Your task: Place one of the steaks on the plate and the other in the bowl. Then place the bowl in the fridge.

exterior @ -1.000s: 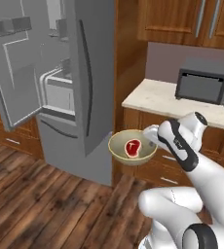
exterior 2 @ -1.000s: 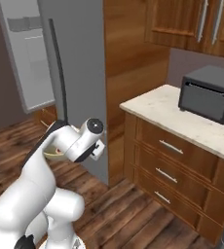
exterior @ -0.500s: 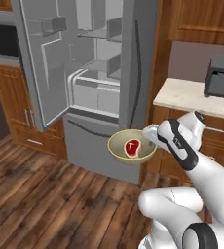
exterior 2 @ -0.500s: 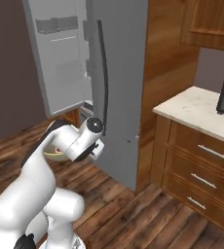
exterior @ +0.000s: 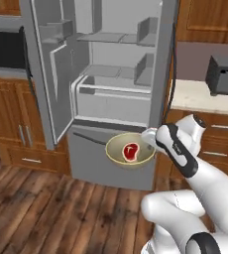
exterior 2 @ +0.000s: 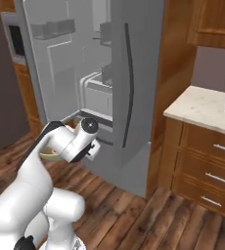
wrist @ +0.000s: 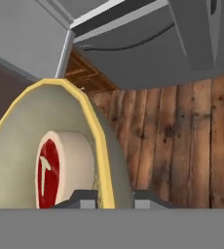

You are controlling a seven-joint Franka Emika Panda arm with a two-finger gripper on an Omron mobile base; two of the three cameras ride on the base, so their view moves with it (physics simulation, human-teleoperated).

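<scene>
Claw (wrist: 106, 197) clamped on the rim of the bowl (exterior: 130, 149), steak (exterior: 131, 151) inside, held before the open fridge (exterior: 111, 74). We judge the final step underway: next, lift onto a shelf.

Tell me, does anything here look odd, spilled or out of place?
Nothing is spilled or damaged. The gripper holds the bowl by its rim, level in mid-air, with the steak lying inside. The fridge has its left door open, which suits putting the bowl in.
</scene>
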